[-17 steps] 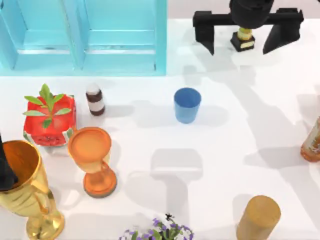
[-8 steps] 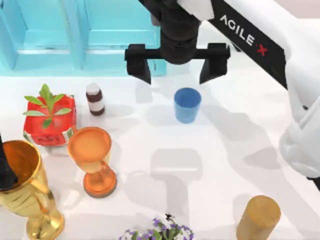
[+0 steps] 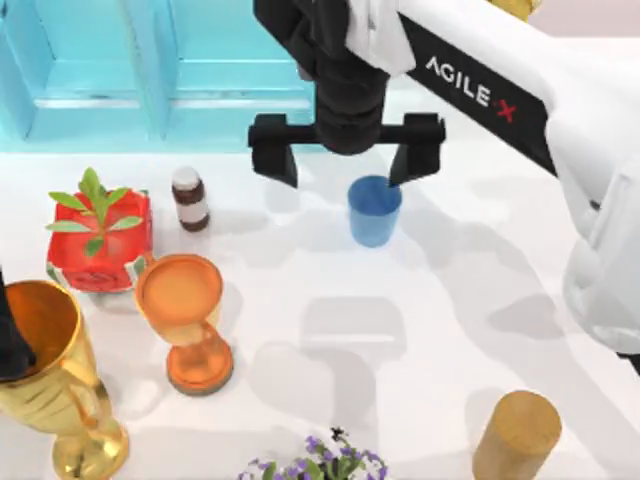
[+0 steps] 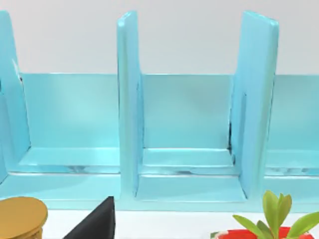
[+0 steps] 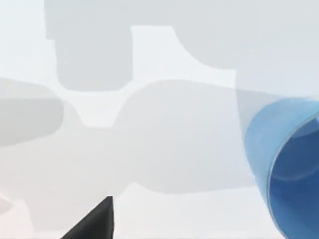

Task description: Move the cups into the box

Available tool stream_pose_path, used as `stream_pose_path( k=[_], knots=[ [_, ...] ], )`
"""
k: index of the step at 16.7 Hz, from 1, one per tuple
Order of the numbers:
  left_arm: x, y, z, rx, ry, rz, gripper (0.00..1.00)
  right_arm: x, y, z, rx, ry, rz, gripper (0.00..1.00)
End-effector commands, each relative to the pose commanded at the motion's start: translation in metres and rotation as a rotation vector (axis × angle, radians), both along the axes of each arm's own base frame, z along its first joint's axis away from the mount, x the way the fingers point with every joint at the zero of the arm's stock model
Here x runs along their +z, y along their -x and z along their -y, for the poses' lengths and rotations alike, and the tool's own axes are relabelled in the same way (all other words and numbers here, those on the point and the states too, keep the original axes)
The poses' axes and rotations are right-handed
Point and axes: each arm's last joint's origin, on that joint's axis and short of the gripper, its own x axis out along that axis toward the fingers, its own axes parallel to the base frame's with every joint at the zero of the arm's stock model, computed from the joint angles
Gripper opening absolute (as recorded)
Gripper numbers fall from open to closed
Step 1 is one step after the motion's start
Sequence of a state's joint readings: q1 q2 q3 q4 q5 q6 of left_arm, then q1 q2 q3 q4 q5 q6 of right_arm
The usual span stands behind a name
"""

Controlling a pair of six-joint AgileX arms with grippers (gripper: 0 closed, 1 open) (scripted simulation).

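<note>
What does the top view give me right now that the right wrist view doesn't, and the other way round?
Top view: the right gripper open, hanging just behind the blue cup, one finger near its rim, and the light-blue box at the back left. Also the orange goblet, gold goblet, small brown bottle, red planter and a tan cylinder.

Right wrist view: a close look at the cup's outer wall and inside, with one dark fingertip well apart from it.

Both: the blue cup, standing free on the white table, ungripped.

orange goblet (image 3: 185, 320) beside gold goblet (image 3: 55, 385); brown bottle (image 3: 190, 198) upright.
</note>
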State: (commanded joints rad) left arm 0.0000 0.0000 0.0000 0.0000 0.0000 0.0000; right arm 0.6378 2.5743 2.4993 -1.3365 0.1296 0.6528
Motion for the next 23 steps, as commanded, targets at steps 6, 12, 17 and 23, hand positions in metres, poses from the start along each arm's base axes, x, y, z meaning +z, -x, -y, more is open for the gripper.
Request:
stream_pose_path(
  k=[6,12,17,23],
  knots=[
    [0.0,0.0,0.0,0.0,0.0,0.0,1.0,-0.052,-0.006,0.002,0.0,0.0,0.0,1.0],
    [0.0,0.0,0.0,0.0,0.0,0.0,1.0,-0.052,-0.006,0.002,0.0,0.0,0.0,0.85],
    [0.0,0.0,0.0,0.0,0.0,0.0,1.0,-0.052,-0.006,0.002,0.0,0.0,0.0,0.47],
    [0.0,0.0,0.0,0.0,0.0,0.0,1.0,-0.052,-0.006,0.002,0.0,0.0,0.0,0.02]
  ],
)
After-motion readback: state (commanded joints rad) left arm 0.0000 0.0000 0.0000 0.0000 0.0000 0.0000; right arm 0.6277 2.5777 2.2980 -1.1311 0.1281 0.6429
